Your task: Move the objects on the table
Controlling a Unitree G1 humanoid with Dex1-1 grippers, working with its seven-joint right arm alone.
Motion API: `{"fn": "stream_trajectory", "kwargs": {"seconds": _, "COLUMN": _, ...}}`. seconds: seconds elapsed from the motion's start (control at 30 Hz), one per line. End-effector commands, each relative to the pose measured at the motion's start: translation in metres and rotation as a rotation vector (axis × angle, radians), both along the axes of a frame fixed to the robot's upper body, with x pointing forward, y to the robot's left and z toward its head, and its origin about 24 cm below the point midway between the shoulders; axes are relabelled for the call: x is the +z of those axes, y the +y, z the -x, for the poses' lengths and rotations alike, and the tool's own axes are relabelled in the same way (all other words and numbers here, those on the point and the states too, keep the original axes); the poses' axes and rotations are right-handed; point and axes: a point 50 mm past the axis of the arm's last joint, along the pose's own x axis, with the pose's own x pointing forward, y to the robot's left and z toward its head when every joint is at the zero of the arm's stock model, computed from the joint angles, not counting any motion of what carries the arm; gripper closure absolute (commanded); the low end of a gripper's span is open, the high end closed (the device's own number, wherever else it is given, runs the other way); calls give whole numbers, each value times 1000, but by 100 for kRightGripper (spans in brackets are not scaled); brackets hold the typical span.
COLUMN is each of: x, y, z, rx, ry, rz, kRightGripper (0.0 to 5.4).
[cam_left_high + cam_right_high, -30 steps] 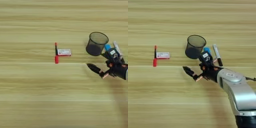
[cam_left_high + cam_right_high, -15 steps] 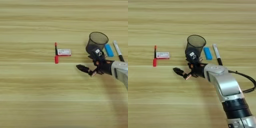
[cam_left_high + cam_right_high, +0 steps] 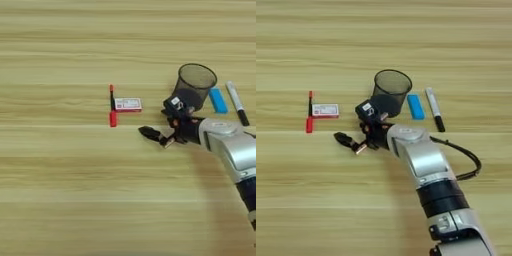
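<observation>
Across the pale wood-grain surface [image 3: 60, 200], the empty, spread black pincer [image 3: 156, 136] has advanced leftward toward the small white-and-red box [image 3: 128, 104], probably its next pick.

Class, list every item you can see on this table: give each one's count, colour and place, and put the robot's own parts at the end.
Pen: one, red, left of centre, lying roughly front to back.
Small box: one, white and red, right beside the pen.
Mesh cup: one, black, upright, right of centre.
Block: one, blue, oblong, lying flat just right of the cup.
Marker: one, white with a black cap, right of the block.
Table: one, light wood grain, under everything.
Right gripper: one, black fingers, reaching left between the cup and the pen, nothing visibly in it.
Forearm: one, silver, coming in from the lower right.
</observation>
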Motion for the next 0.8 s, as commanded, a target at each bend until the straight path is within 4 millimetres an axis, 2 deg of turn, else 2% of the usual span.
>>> {"fn": "stream_trajectory", "kwargs": {"seconds": 0.03, "x": 25, "y": 10, "z": -22, "rx": 21, "ry": -158, "rz": 43, "kRightGripper": 3}}
{"fn": "stream_trajectory", "kwargs": {"seconds": 0.2, "x": 21, "y": 17, "z": -30, "rx": 33, "ry": -167, "rz": 61, "kRightGripper": 3}}
{"fn": "stream_trajectory", "kwargs": {"seconds": 0.8, "x": 11, "y": 21, "z": -47, "rx": 34, "ry": -93, "rz": 29, "kRightGripper": 3}}
